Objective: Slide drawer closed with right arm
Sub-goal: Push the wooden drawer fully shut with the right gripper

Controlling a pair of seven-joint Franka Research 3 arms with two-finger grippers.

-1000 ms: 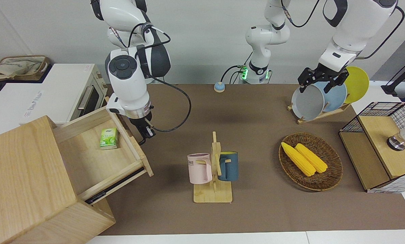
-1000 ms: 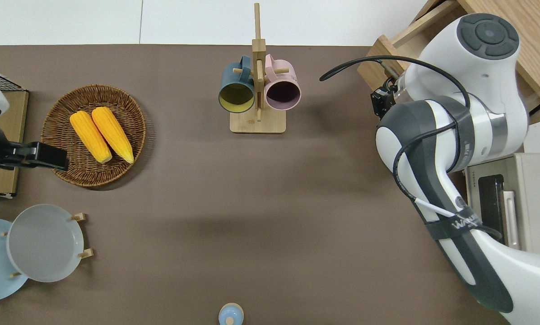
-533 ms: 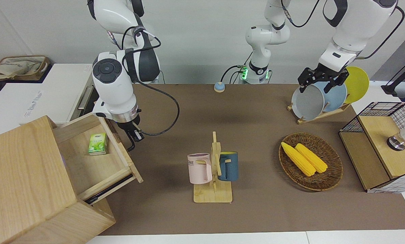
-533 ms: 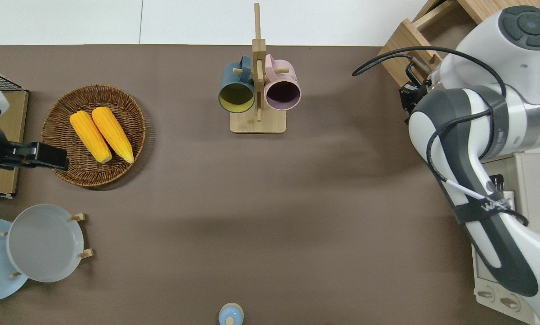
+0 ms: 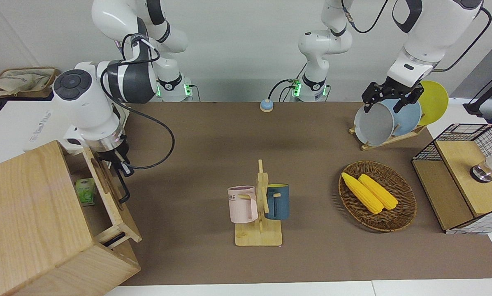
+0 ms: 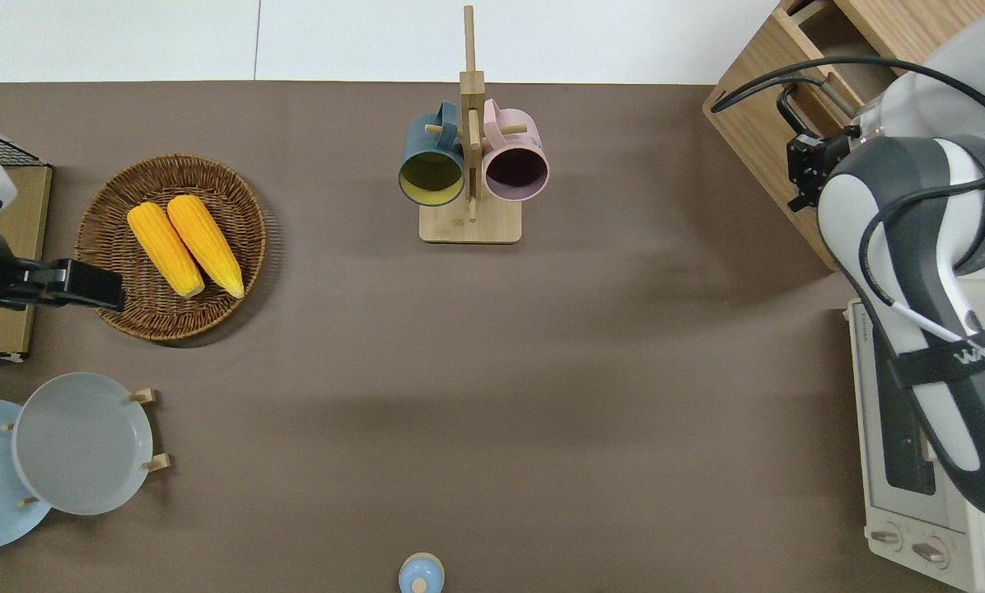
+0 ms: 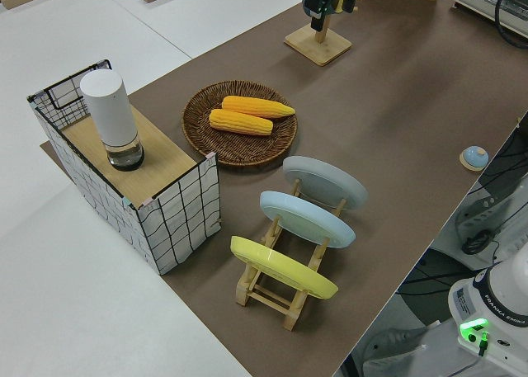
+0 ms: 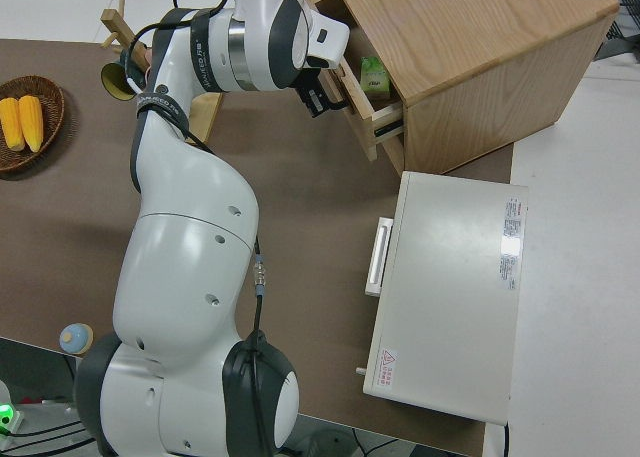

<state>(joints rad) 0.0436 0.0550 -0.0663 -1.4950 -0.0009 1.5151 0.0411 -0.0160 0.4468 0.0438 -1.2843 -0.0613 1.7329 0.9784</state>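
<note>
One camera faced me from across the table (image 5: pixel 312 135), with my arms at its top. Another looked straight down, my arms entering from the left and right; both took in the mug rack (image 5: pixel 259 213) and corn basket (image 6: pixel 171 247). A raised camera watched from my left arm's end. The last hung close above my right arm (image 8: pixel 200 277).

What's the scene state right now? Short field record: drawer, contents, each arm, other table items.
drawer: drawer partly open, sticking out of the cabinet
contents: green carton inside
right gripper: right gripper at the drawer's front panel, by the black handle
left arm: parked
table: mug rack with two mugs; basket with two corn cobs; plate rack; toaster oven
</note>
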